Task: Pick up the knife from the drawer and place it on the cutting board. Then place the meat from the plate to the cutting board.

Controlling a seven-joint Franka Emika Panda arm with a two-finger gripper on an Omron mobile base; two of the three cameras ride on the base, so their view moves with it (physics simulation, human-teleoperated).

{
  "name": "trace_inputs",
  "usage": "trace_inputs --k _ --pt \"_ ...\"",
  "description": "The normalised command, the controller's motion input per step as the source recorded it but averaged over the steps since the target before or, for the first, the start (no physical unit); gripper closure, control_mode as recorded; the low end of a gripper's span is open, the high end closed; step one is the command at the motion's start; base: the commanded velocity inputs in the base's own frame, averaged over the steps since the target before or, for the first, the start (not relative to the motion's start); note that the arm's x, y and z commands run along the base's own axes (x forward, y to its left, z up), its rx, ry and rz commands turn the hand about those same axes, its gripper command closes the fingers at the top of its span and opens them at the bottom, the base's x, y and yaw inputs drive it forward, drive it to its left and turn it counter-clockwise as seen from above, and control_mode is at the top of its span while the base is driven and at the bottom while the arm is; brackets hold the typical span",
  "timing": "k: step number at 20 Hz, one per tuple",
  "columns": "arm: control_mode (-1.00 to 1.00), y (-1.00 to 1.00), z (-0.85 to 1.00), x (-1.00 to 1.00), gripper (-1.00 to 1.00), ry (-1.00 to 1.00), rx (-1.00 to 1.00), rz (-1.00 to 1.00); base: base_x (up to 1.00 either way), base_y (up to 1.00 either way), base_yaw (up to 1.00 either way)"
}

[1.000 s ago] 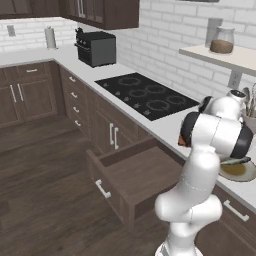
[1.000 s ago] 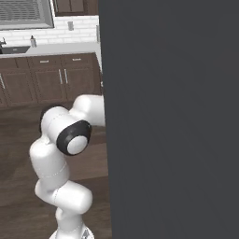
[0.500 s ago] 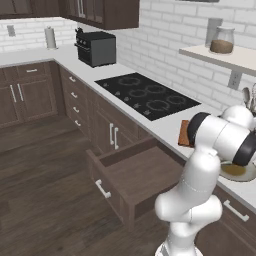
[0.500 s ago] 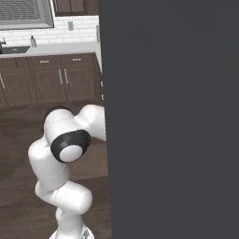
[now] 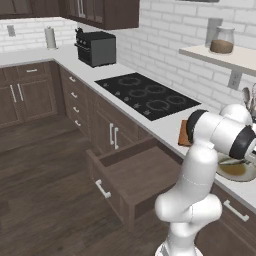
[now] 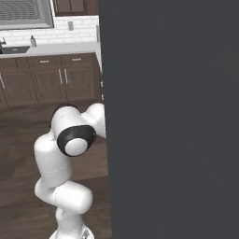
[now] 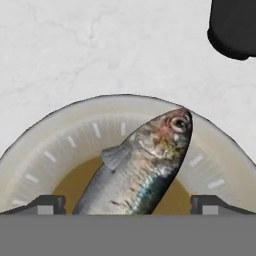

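Note:
In the hand view my gripper point(image 7: 129, 204) hangs open just above the plate point(image 7: 50, 135), one dark fingertip point(image 7: 47, 203) on each side of the meat point(image 7: 145, 165). The meat is a silver fish lying slantwise on the olive-brown centre, head toward the far rim. In the left base view the plate point(image 5: 240, 174) shows to the right of my arm, on the white counter. A corner of the reddish cutting board point(image 5: 184, 133) peeks out behind the arm. The drawer point(image 5: 135, 175) stands pulled open below the counter. The knife is hidden.
A black cooktop point(image 5: 150, 95) lies left of the board and a black toaster oven point(image 5: 97, 47) stands farther along. A shelf with a jar point(image 5: 222, 41) hangs above the counter. A dark round object point(image 7: 232, 27) stands beyond the plate. A dark grey panel point(image 6: 172, 116) blocks the right base view.
My arm has swung to the right and a little lower, away from the cutting board and over the plate. The drawer stays open.

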Motion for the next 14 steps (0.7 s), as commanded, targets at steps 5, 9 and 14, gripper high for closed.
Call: trace_inputs --k 5,9,14 --pt "-1.0 0.0 -0.05 0.37 -1.0 0.0 0.0 -0.03 0.0 0.0 0.0" --pt "-1.0 -0.13 -0.68 -0.39 -1.0 0.03 -0.01 0.0 0.0 0.0 0.0" --pt "-1.0 -0.08 -0.22 -0.45 -1.0 0.0 0.0 0.0 0.0 0.0 0.0"
